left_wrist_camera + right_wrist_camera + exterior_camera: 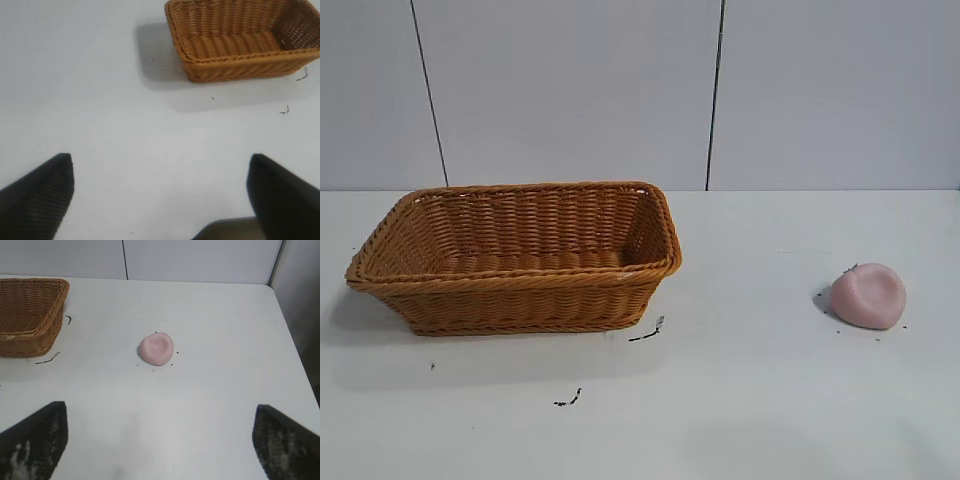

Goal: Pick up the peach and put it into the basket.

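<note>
The peach [868, 295], a small pale pink lump with a dent, lies on the white table at the right. It also shows in the right wrist view [156, 348]. The orange-brown wicker basket [520, 290] stands empty at the left; it shows in the left wrist view [240, 65] and at the edge of the right wrist view [25, 335]. My right gripper [160, 415] is open and empty, well short of the peach. My left gripper [160, 165] is open and empty over bare table, apart from the basket. Neither gripper shows in the exterior view.
Small dark specks lie on the table in front of the basket [648, 332] and nearer the front [568, 400]. A grey panelled wall [720, 90] stands behind the table. The table's edge [292, 340] runs well to the right of the peach in the right wrist view.
</note>
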Motion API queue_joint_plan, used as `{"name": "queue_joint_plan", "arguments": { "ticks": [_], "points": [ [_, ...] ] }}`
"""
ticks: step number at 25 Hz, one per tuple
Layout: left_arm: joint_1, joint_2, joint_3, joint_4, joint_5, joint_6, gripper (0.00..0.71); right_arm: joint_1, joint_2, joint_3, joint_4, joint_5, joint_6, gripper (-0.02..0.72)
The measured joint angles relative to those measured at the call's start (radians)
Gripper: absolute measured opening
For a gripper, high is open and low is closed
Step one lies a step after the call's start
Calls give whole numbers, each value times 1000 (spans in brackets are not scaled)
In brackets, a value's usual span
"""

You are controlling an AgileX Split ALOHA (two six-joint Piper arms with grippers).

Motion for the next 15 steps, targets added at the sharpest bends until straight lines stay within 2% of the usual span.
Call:
{"name": "queue_joint_plan", "arguments": {
  "ticks": [15],
  "points": [
    [0,0,0,0,0,0,692,0,53,-30,0,-6,0,689]
  ]
}}
